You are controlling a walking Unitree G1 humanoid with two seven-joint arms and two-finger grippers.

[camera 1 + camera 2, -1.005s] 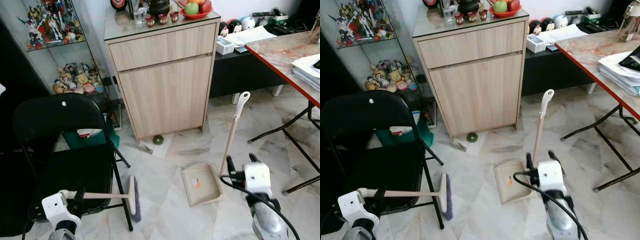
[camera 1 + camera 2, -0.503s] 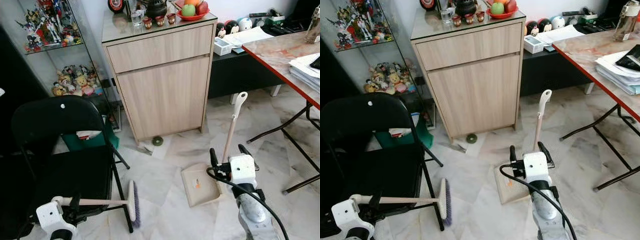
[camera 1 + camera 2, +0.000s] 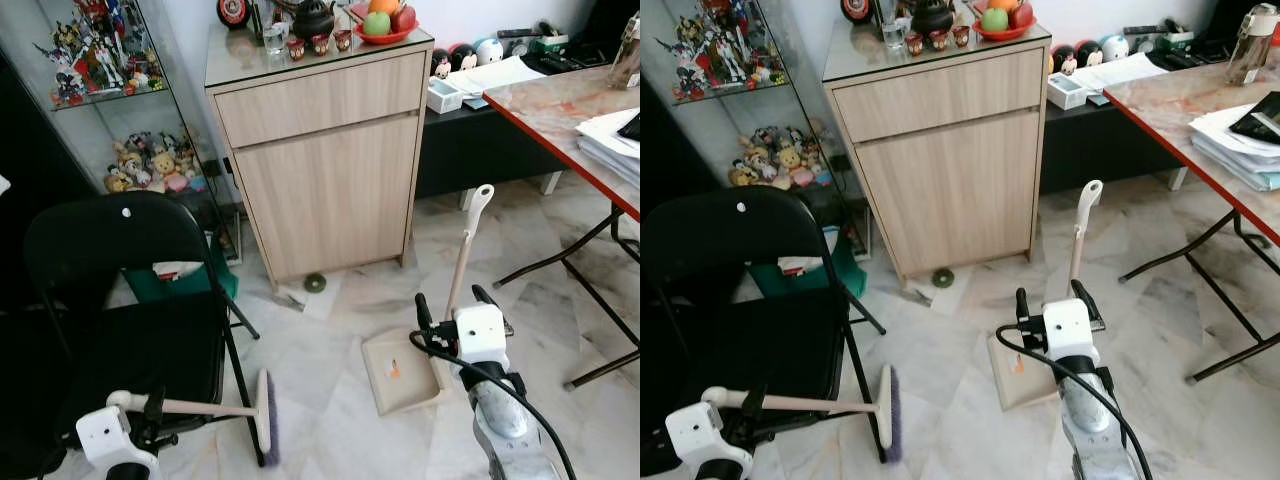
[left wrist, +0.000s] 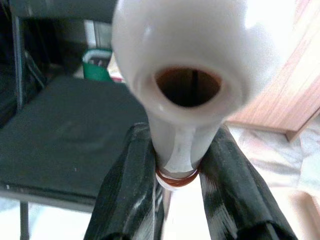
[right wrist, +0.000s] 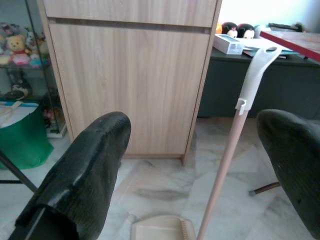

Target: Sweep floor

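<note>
Beige broom [image 3: 215, 408] level, head rightward | left hand [image 4: 175, 185] pinching handle | right hand [image 3: 450, 305] spread

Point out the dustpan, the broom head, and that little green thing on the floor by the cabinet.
dustpan [image 3: 398, 368], left eye view, on its tray.
broom head [image 3: 266, 415], left eye view, mid-head.
green thing [image 3: 315, 283], left eye view, its centre.

The pale marbled tile floor [image 3: 330, 400] carries a beige plastic dustpan [image 3: 400, 368] with an upright tan handle, a black folding chair [image 3: 120, 300], a light wooden cabinet [image 3: 325, 170] and the black metal legs of a red-edged counter [image 3: 570, 95]. A small green disc [image 3: 315, 283] lies just before the cabinet's foot.
</note>
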